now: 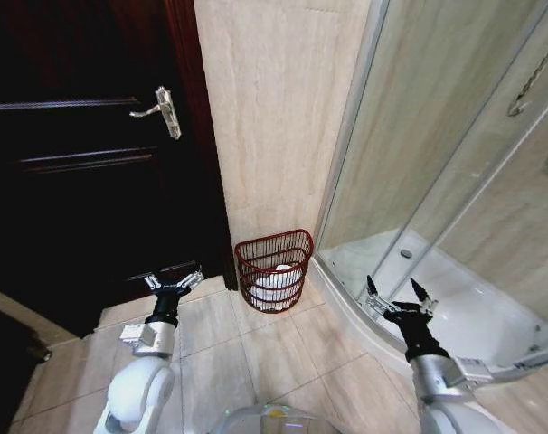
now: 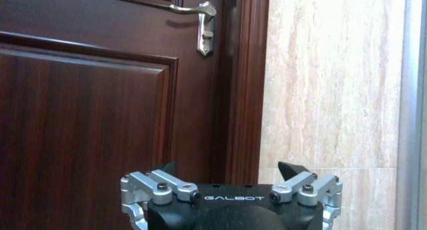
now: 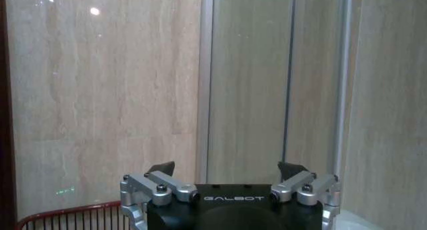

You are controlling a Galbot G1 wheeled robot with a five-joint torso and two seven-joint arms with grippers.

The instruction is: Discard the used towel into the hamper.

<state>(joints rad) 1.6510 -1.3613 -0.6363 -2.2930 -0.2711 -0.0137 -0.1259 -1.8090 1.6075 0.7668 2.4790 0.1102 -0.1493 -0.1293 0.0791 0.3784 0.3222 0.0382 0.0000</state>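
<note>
— Nearest first?
— Two arms low in the head view, raised over pale floor tiles (image 1: 283, 353). Left gripper (image 1: 174, 279) just in front of the dark door (image 1: 75, 181), fingers spread wide, nothing between them. Right gripper (image 1: 400, 295) over the curved edge of the shower tray (image 1: 473, 307), fingers likewise apart and empty.
— Confirmed from the wrists?
— Yes. Left wrist view: left gripper (image 2: 231, 169) with both dark fingertips set well apart, facing the door panel (image 2: 87, 115) and its frame, metal door handle (image 2: 200, 25) higher up. Right wrist view: right gripper (image 3: 227, 168) equally parted, pointing at the marble wall (image 3: 100, 90) and the shower's glass panels (image 3: 253, 80).
— And the hamper?
— Farther on, between the two grippers and touched by neither. Hamper (image 1: 274, 269) on the floor against the marble wall (image 1: 274, 108), just beside the door frame on one side and the shower's edge on the other. Reddish-brown wire, open weave, upright. A sliver of its rim (image 3: 67, 217) also caught in the right wrist view.
— Anything inside?
— Something white (image 1: 276, 280) visible through the wires, low in the basket. Probably the towel, though too small to tell for certain.
— Beyond that?
— Door handle (image 1: 164, 110) high on the door, glass shower enclosure (image 1: 455, 145) rising to the right of the wall.
</note>
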